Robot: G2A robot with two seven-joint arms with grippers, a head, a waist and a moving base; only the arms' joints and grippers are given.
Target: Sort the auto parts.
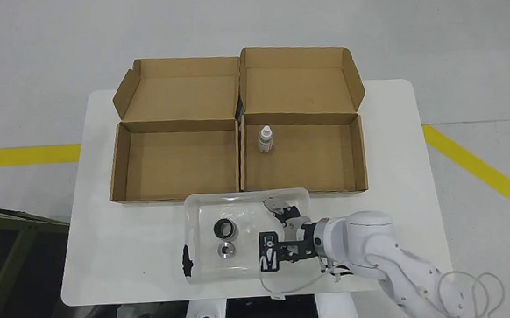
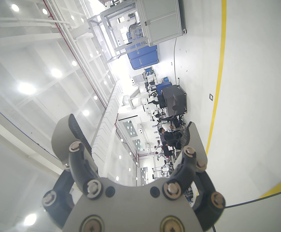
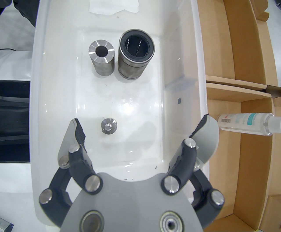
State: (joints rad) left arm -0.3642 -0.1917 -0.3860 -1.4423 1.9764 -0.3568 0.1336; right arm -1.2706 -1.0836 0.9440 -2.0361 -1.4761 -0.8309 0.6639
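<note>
A white tray [image 1: 192, 207] at the table's front holds a black-ended linear bearing [image 3: 136, 56] [image 1: 225, 227], a steel bushing [image 3: 101, 56] [image 1: 225, 251] beside it, and a small steel part [image 3: 109, 126]. My right gripper [image 3: 140, 122] [image 1: 271, 228] hangs open over the tray's right half. The small part lies just ahead of its fingers, nearer the one away from the boxes. The other finger [image 3: 206, 129] is over the tray's rim by the boxes. My left gripper [image 2: 130, 123] is open and empty, pointing about level out into the room.
Two open cardboard boxes stand behind the tray, the left box [image 1: 119, 167] and the right box [image 1: 357, 153]. A small white bottle [image 1: 266, 139] [image 3: 245, 122] stands in the right box near its left wall. Bare table lies to both sides of the tray.
</note>
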